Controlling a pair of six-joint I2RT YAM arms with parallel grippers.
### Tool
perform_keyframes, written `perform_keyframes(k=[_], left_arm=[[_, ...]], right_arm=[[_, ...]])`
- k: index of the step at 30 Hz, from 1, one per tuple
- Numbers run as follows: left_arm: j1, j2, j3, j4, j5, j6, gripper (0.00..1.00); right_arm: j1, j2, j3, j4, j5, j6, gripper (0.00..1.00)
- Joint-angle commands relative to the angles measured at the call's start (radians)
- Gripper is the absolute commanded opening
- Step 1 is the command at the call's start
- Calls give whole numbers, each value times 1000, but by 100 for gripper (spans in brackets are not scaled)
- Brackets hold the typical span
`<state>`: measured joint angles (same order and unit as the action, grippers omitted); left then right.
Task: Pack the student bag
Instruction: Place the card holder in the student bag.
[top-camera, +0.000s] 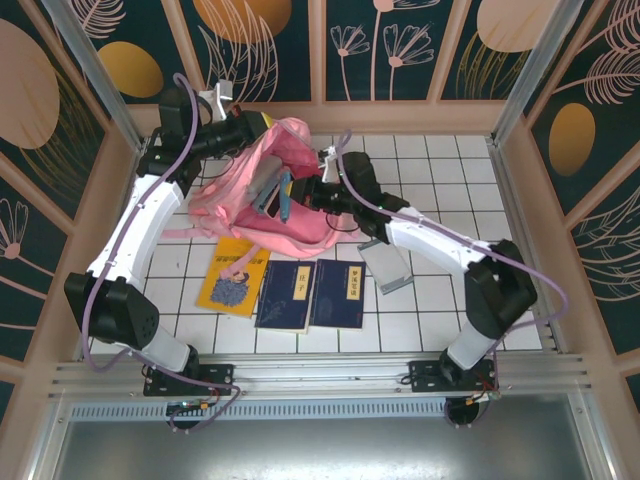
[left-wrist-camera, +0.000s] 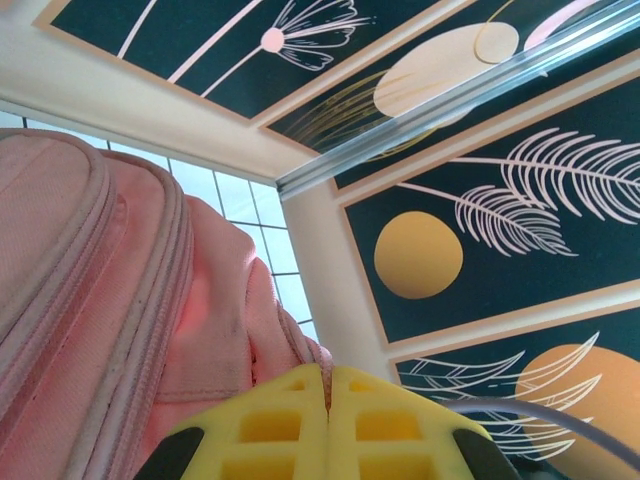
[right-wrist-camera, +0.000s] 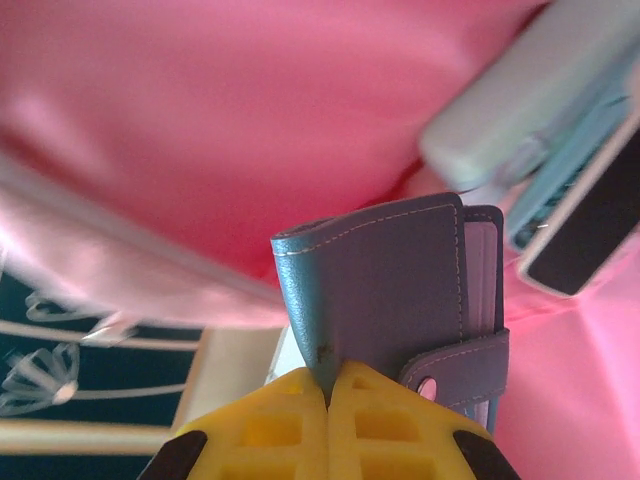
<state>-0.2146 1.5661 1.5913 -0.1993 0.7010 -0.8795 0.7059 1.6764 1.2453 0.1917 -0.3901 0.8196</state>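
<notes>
Pink student bag (top-camera: 262, 190) upper-centre in top view, L pincer (left-wrist-camera: 328, 385) closed on its rim, R pincer (right-wrist-camera: 328, 395) clamped on blue-grey notebook (right-wrist-camera: 385, 290) at bag mouth

I judge this a robot test cell in a lab, not a home: the white-tiled worktop (top-camera: 440, 170) is boxed in by printed wall panels (top-camera: 400, 45) with leaf and flower motifs, framed by aluminium posts (left-wrist-camera: 450, 108), with an aluminium base rail (top-camera: 320, 372) carrying both arm bases (top-camera: 190, 378)
</notes>
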Motion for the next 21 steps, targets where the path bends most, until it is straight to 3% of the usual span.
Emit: perform_keyframes(k=[1, 5, 8, 9, 12, 17, 21], left_arm=[[3, -45, 34, 198, 68, -27, 0], [3, -52, 27, 207, 81, -33, 0], [3, -52, 29, 205, 82, -27, 0], [3, -51, 31, 200, 79, -24, 0], [3, -42, 42, 181, 71, -9, 0], [3, -22, 55, 175, 68, -2, 0], [3, -7, 62, 161, 57, 10, 0]], right_arm=[[1, 78, 81, 205, 141, 71, 0], [1, 284, 319, 54, 242, 103, 0], [2, 424, 504, -81, 267, 98, 50], [2, 446, 539, -104, 275, 92, 60], [7, 441, 541, -95, 278, 71, 74], [8, 384, 529, -98, 227, -35, 75], [13, 243, 393, -27, 160, -146, 71]])
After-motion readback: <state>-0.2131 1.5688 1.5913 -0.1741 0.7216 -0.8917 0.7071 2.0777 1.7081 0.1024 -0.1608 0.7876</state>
